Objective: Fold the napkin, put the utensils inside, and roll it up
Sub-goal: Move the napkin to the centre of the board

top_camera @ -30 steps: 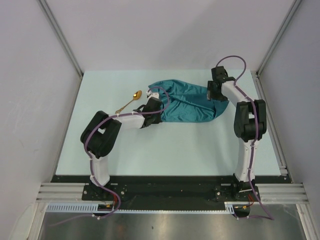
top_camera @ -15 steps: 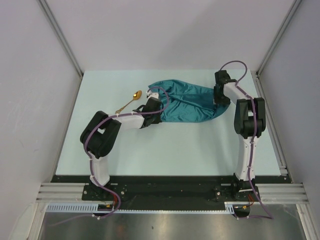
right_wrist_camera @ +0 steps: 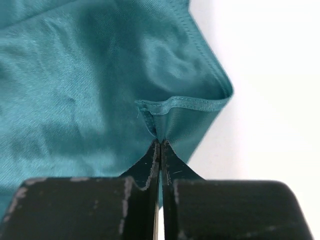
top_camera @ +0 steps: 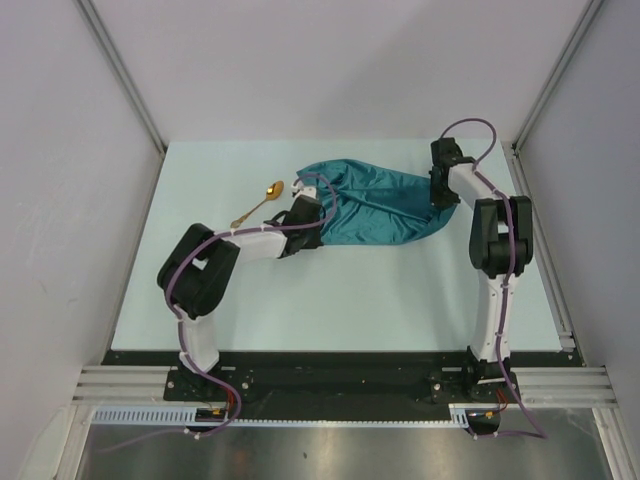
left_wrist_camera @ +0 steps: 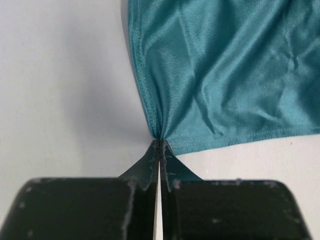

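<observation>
One napkin [top_camera: 375, 205] lies bunched near the table's [top_camera: 350, 300] far edge, held at both ends: left gripper [left_wrist_camera: 159, 146] clamped on its left corner, right gripper [right_wrist_camera: 160, 143] on a folded right hem. Risk: such shallow pinches may slip once the cloth is tensioned. One gold spoon [top_camera: 262, 201] lies just left of it, untouched

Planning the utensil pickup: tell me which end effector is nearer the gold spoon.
Left. The left end effector pinches the napkin at its left edge, just right of the spoon; the right end effector grips its right corner, across the cloth from it.
</observation>
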